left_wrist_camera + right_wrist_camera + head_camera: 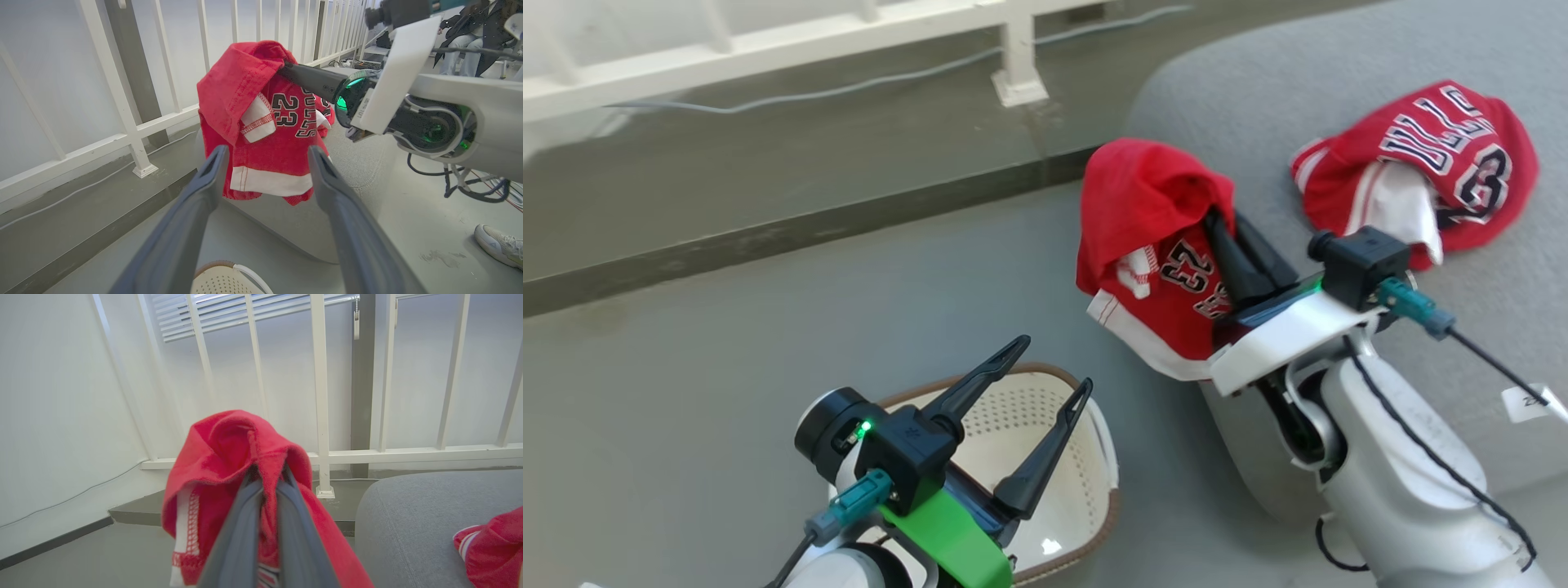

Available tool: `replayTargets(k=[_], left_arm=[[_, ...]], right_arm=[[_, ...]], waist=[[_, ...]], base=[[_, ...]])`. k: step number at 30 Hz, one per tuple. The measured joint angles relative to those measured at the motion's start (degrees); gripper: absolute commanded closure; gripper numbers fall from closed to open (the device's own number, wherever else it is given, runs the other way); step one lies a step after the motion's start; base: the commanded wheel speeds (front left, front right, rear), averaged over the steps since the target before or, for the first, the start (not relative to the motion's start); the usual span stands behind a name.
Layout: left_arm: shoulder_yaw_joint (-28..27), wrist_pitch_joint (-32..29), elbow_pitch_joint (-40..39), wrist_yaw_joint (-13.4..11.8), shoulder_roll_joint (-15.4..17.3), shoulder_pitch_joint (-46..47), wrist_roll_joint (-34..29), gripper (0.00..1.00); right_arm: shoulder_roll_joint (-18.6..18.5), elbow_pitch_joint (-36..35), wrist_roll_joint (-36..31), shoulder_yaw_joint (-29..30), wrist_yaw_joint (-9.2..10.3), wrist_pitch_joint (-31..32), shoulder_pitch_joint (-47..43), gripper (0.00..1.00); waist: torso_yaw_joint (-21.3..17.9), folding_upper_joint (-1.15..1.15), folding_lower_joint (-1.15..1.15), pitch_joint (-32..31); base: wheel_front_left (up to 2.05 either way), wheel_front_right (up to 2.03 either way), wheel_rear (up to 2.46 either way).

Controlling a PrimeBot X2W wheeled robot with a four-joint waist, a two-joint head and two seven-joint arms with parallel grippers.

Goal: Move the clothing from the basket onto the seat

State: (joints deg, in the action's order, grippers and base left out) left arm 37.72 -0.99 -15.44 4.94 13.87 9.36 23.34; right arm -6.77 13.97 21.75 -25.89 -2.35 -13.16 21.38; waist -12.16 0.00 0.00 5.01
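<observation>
My right gripper is shut on a red garment with a white hem and the number 23. It hangs at the left edge of the grey seat, draped over the fingertips. A second red piece of clothing with lettering lies crumpled on the seat further right. Low at the left, my left gripper stands open and holds nothing, above the cream perforated basket, whose visible inside is bare. From the left wrist, the held garment hangs beyond the open fingers.
A white railing on a raised step runs along the back, with a cable on the floor beside it. Grey floor lies between basket and seat. A person's shoe rests on the floor past the seat, and a seated person is in the background.
</observation>
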Motion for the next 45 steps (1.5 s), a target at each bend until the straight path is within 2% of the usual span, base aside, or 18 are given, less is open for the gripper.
replayTargets(k=[3, 6, 17, 26, 36, 41, 45], left_arm=[[0.02, -0.55, -0.29, 0.0, 0.26, 0.03, -0.37, 0.0], [0.04, -1.25, -0.73, 0.01, 0.35, 0.07, -0.43, 0.0], [-0.21, -3.0, -1.87, 0.01, 1.66, 1.69, -0.92, 0.0], [0.18, -4.59, -2.7, 0.09, 1.88, 4.28, -2.32, 0.0], [1.03, -6.25, -3.74, 0.35, 2.56, 7.24, -2.69, 0.0], [1.45, -7.38, -4.09, 0.68, 3.14, 8.89, -2.94, 0.0], [1.74, -8.14, -4.59, 0.87, 3.25, 9.6, -2.94, 0.0]], right_arm=[[-0.35, 0.18, 0.02, 1.18, 0.04, -0.04, 0.49, 1.0], [-0.36, 0.52, 0.22, 1.98, 0.96, -0.49, 0.54, 1.0], [-0.36, 1.34, 1.47, 5.26, 1.55, -0.73, 1.14, 1.0], [-1.16, 0.54, 1.99, 10.39, 2.53, -1.12, 5.85, 1.0], [-5.77, -1.56, 1.9, 17.47, 2.96, -1.27, 19.92, 1.0], [-10.36, 0.94, 1.04, 20.74, 3.74, -1.3, 26.88, 1.0], [-12.02, 3.74, 1.04, 22.26, 4.0, -1.46, 30.04, 1.0]], waist=[[-1.7, 0.0, 0.0, 1.09], [-3.29, 0.0, 0.0, 2.33], [-8.19, 0.0, 0.0, 6.99], [-11.32, 0.0, 0.0, 11.33], [-12.5, 0.0, 0.0, 16.09], [-12.1, 0.0, 0.0, 18.62], [-11.51, 0.0, 0.0, 20.22]], base=[[0.0, 0.0, 0.0], [0.0, 0.0, 0.0], [0.0, 0.0, 0.0], [0.0, 0.0, 0.0], [0.0, 0.0, 0.0], [0.0, 0.0, 0.0], [0.0, 0.0, 0.0]])
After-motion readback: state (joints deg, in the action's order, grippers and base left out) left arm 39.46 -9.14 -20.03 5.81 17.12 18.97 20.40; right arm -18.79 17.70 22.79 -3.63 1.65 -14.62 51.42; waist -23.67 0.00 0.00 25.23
